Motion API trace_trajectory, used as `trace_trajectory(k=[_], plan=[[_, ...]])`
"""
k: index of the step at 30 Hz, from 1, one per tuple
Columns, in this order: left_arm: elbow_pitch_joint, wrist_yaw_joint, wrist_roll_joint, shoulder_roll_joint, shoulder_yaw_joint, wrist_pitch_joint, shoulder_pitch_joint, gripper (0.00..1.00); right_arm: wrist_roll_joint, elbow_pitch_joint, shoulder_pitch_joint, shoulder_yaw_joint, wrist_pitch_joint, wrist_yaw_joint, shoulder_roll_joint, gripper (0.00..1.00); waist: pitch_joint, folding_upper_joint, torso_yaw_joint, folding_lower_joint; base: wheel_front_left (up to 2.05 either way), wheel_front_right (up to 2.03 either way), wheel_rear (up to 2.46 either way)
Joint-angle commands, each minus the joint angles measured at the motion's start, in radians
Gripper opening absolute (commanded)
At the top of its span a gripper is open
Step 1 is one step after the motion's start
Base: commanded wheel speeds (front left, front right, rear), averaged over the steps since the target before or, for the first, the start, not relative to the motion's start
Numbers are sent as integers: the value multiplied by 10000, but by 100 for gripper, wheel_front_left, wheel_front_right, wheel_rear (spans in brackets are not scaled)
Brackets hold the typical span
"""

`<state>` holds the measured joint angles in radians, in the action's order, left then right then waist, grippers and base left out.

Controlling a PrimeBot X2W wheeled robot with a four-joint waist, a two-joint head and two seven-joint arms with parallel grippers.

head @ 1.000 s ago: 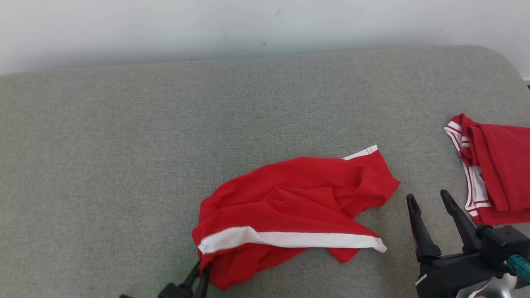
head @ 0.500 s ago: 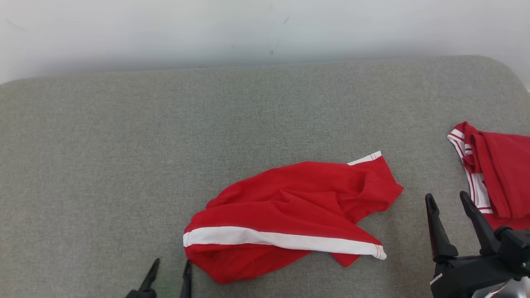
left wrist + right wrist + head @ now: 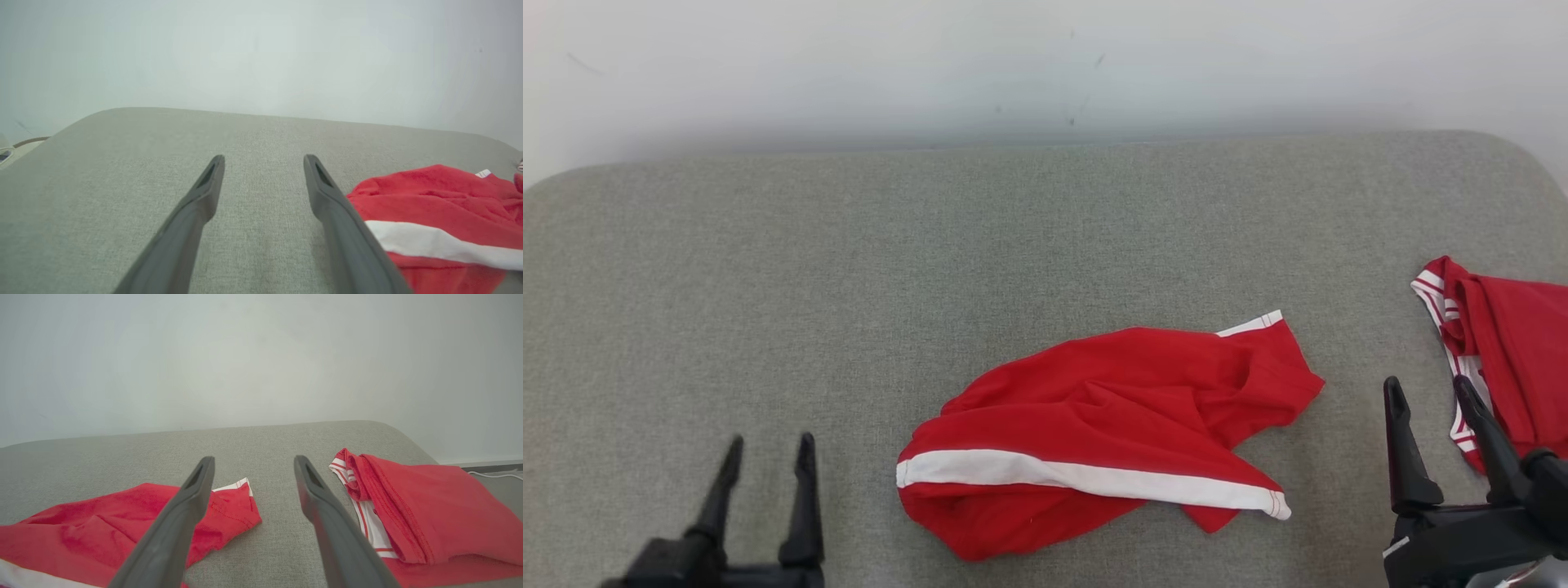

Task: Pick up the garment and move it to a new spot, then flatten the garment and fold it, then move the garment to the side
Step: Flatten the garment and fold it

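A crumpled red garment (image 3: 1111,425) with a white stripe lies on the grey cushion (image 3: 931,261), right of centre near the front. The left wrist view shows it (image 3: 441,216) at the right, and the right wrist view shows it (image 3: 90,526) at the lower left. My left gripper (image 3: 770,449) stands open at the lower left, apart from the garment's left edge, with nothing between its fingers. My right gripper (image 3: 1429,390) is open at the lower right, between the garment and another red cloth.
A second red garment (image 3: 1511,351) with white striped trim lies folded at the cushion's right edge, also in the right wrist view (image 3: 416,506). A pale wall (image 3: 1045,65) rises behind the cushion. Bare cushion stretches across the left and back.
My left gripper let go of the garment's lower left edge, opened and drew away to the left. The garment stayed crumpled. The camera tilted, shifting the whole picture down.
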<state>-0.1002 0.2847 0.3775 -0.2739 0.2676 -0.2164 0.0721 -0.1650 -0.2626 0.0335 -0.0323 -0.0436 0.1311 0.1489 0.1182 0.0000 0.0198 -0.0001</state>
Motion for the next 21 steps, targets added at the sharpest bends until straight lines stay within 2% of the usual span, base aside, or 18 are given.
trace_trajectory(k=[1, 8, 21], plan=[[-205, 87, -26, -76, -110, 1, 174, 100, 47, -14, -66, -95, 66, -7, -26, 100, -12, 0, 12, 1, 0, 0, 0], [-398, -59, -138, -538, -340, 138, 676, 100, 77, 212, -312, -688, 182, -7, 27, 100, -137, 0, -118, 1, 0, 0, 0], [-676, 235, -92, -931, -361, 1037, 150, 100, 198, 519, -12, -1410, 234, -7, 193, 100, -483, 0, -238, 1, 0, 0, 0]])
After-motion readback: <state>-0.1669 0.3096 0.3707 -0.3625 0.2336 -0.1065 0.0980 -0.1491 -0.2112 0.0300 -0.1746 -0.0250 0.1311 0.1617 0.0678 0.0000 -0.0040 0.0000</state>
